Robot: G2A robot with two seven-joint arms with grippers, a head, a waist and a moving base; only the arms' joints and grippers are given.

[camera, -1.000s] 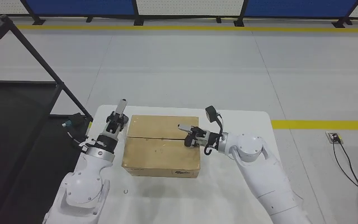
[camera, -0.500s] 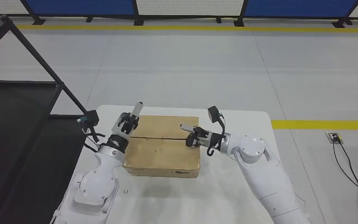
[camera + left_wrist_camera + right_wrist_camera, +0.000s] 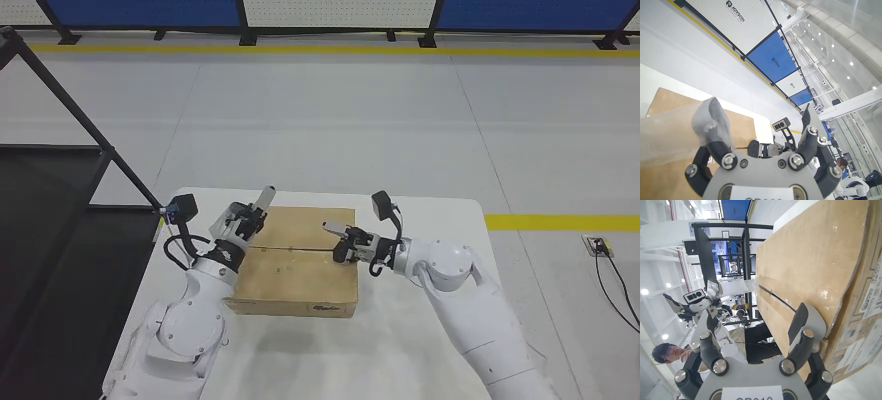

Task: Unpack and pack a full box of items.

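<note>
A shut cardboard box [image 3: 290,272] lies in the middle of the white table, its top seam running left to right. My left gripper [image 3: 258,204] hovers over the box's far left corner, open. A clear tape strip [image 3: 668,132] clings to one of its fingers [image 3: 715,113] and stretches back toward the box [image 3: 742,128]. In the right wrist view the same strip [image 3: 734,286] runs from the left gripper [image 3: 692,294] to the seam. My right gripper [image 3: 334,241] is open at the seam's right end. One of its fingers [image 3: 800,321] rests against the top flap of the box [image 3: 810,266].
The table [image 3: 420,320] has bare room to the right of the box and in front of it. A black metal frame [image 3: 60,200] stands close to the table's left side. A small curled scrap [image 3: 226,345] lies near the front left.
My left gripper has swung to the right, from beside the box's left edge to above its far left corner. The right gripper has hardly moved.
</note>
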